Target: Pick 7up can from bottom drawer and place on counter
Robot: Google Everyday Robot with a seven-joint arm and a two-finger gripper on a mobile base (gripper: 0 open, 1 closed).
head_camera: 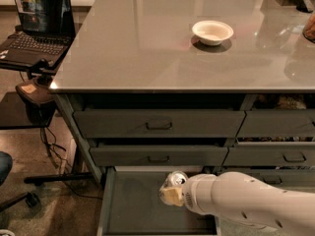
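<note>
Camera view: over the open bottom drawer [133,208], the pincer [171,194] was closed on the 7up can [176,179], tilted at its tip, silver top upward. Farther back, a white bowl [212,32] rested on the glossy grey desk [138,53].

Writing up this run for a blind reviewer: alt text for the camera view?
A white robot arm reaches from the right into the open bottom drawer, its claw gripping a tilted can above the drawer floor. Above, the grey counter holds a white bowl; an open laptop sits to the left.
</note>
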